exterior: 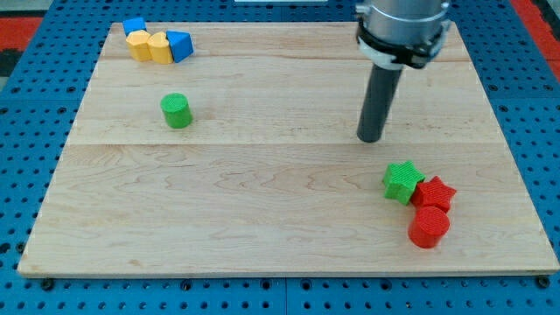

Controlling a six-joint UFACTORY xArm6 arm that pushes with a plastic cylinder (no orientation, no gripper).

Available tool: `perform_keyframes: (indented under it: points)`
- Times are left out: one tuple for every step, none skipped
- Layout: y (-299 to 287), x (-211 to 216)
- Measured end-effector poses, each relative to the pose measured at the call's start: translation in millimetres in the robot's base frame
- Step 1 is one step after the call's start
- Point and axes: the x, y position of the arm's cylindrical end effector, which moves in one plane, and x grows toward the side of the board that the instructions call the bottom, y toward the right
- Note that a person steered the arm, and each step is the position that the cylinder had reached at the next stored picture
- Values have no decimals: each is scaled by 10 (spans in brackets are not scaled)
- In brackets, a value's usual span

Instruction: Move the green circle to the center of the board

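The green circle is a small green cylinder standing on the wooden board at the view's left, a little above mid-height. My tip touches the board at the view's right of centre, far to the right of the green circle and slightly lower. Nothing touches the tip. The rod rises from the tip to the arm's end at the view's top.
A green star, a red star and a red cylinder cluster at the lower right, just below my tip. At the top left, a blue block, two yellow blocks and a blue triangle sit together.
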Motion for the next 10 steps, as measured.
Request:
perform_keyframes:
  points:
    - [-130, -398]
    - [-191, -678]
    - [-213, -869]
    - [-806, -1009]
    - [-1407, -844]
    - [-2291, -784]
    - [-2954, -735]
    - [-2153, 69]
    - [-1239, 235]
    - [-1898, -113]
